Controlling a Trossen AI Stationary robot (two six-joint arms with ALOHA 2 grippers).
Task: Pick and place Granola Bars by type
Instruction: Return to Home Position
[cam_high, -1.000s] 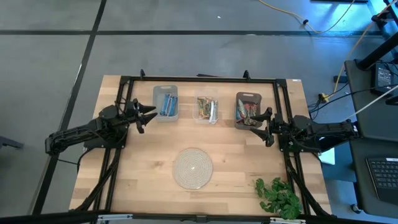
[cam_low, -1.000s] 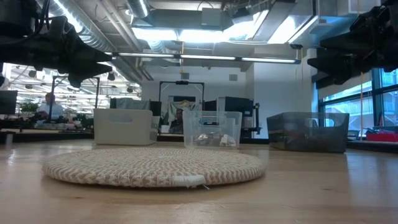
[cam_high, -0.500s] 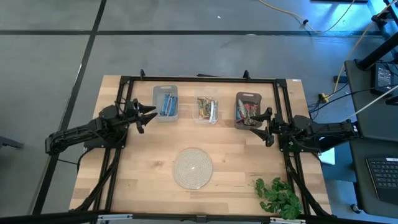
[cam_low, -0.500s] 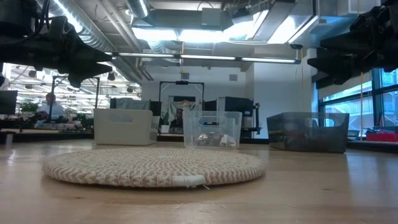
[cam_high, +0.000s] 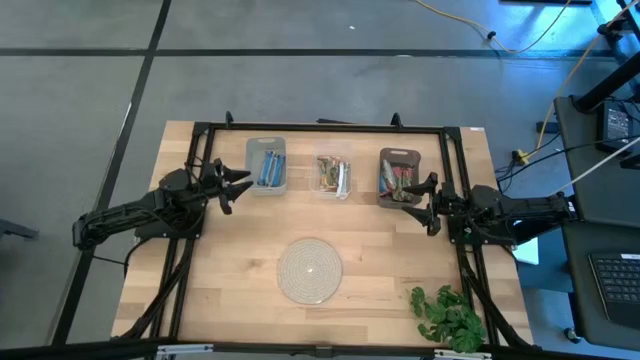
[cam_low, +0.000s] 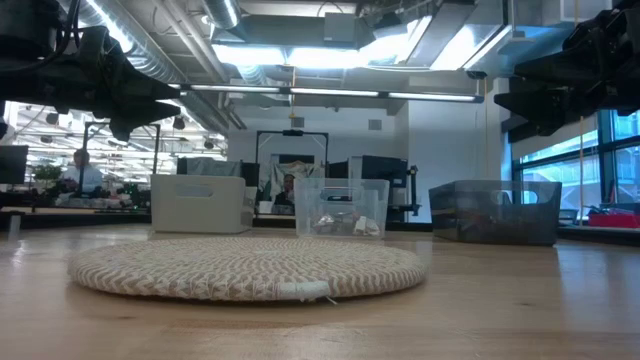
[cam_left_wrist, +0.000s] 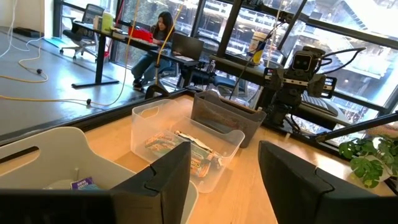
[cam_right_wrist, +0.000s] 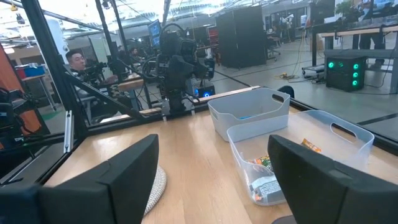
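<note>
Granola bars lie sorted in three bins along the table's far side: blue bars (cam_high: 268, 167) in the white left bin (cam_high: 266, 150), tan-green bars (cam_high: 332, 174) in the clear middle bin (cam_high: 333, 192), reddish multicolour bars (cam_high: 397, 183) in the dark right bin (cam_high: 400, 156). My left gripper (cam_high: 237, 186) hovers open just left of the white bin. My right gripper (cam_high: 424, 202) hovers open at the near right corner of the dark bin. Neither holds anything. In the left wrist view the middle bin's bars (cam_left_wrist: 180, 145) show between my fingers.
A round pale woven mat (cam_high: 310, 269) lies at the table's centre near side. A leafy green sprig (cam_high: 448, 318) sits at the near right corner. A black frame (cam_high: 320, 127) runs around the table. People sit at desks in the room beyond.
</note>
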